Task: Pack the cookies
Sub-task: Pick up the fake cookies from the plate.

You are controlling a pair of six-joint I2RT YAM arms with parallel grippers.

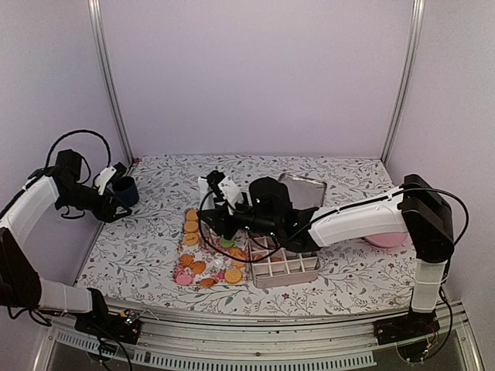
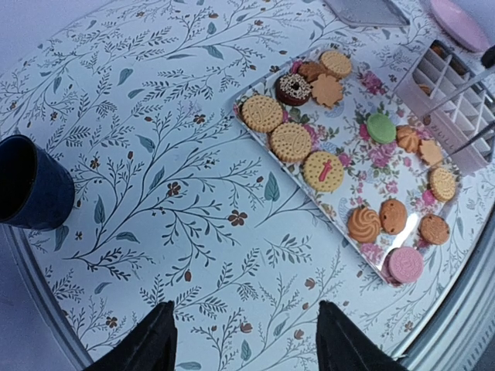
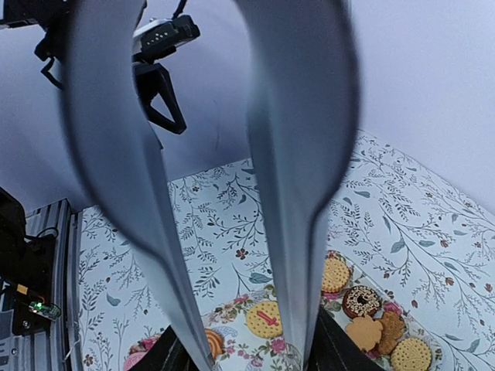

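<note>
Cookies (image 2: 291, 141), small flat round biscuits, mostly orange-tan with one green, one pink and one dark iced, lay spread on a rectangular rose-print tray (image 2: 352, 166) mid-table, on the leaf-patterned tablecloth (image 2: 155, 154). A white divided plastic box (image 2: 456, 104) sat just beside the tray on the right arm's side. A few brownish pieces showed in its far cells, too small to identify.

The right gripper (image 3: 247, 357) hung over the tray. Its black fingers (image 3: 172, 357) pressed from outside on the two arms of long grey metal tongs (image 3: 116, 154), and the tong arms stood apart. The tong tips could not be made out.

The left gripper (image 2: 246, 311) was well off to the left, above bare cloth near a dark blue cup (image 2: 27, 189), fingers apart with nothing between them.

A pink round plate (image 2: 460, 23) sat beyond the box. A silver metal lid (image 2: 367, 9) lay near it.
</note>
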